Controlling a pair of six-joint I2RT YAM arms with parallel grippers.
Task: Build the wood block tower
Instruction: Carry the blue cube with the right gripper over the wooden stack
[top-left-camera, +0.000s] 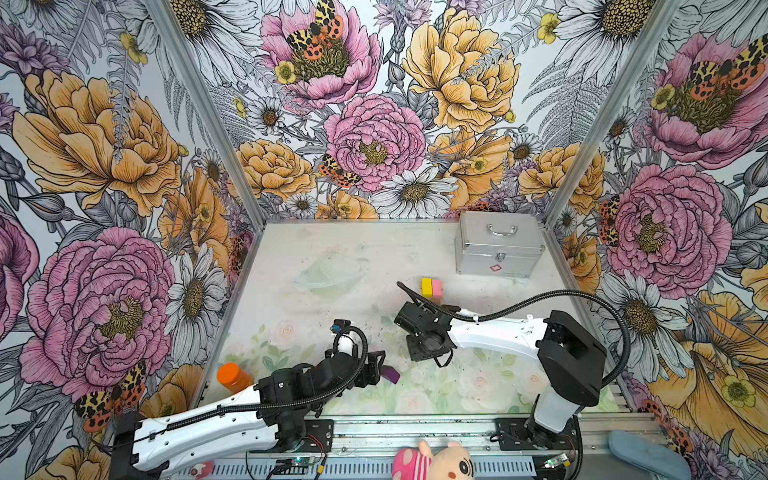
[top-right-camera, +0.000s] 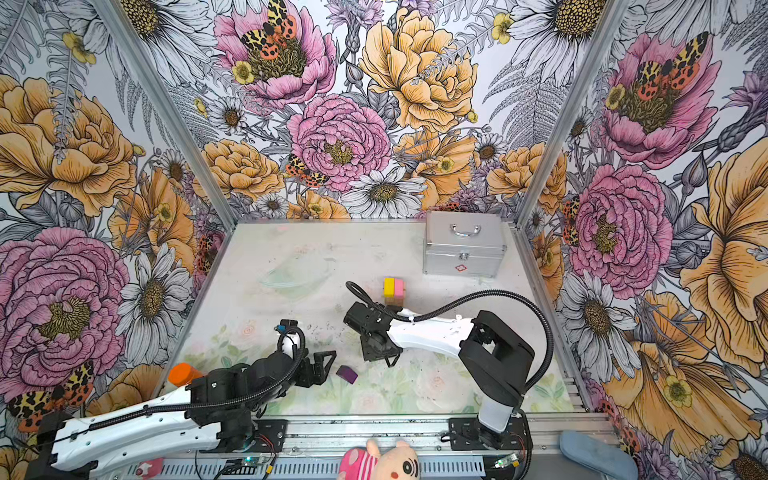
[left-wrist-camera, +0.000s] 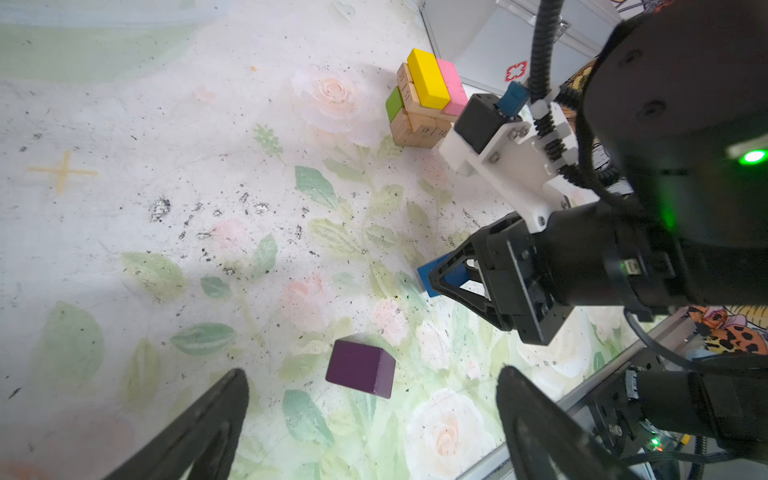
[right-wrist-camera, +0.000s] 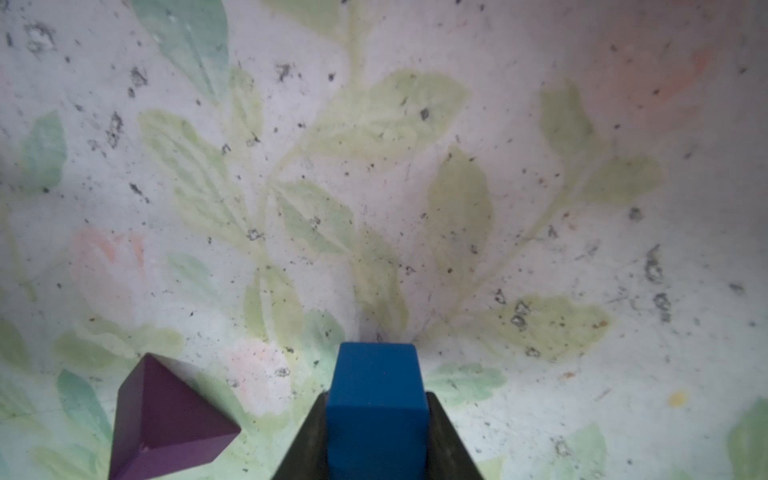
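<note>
- The tower (left-wrist-camera: 424, 99) stands well beyond your right end effector (right-wrist-camera: 376, 415), which is closed on the blue block (right-wrist-camera: 376, 386).
- Your left end effector (left-wrist-camera: 371, 376) stands open, with the purple block (left-wrist-camera: 360, 372) just ahead.
- Lowering the blue block off-centre may topple the tower.

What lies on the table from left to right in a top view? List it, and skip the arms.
bottle → purple block → tower → case
</note>
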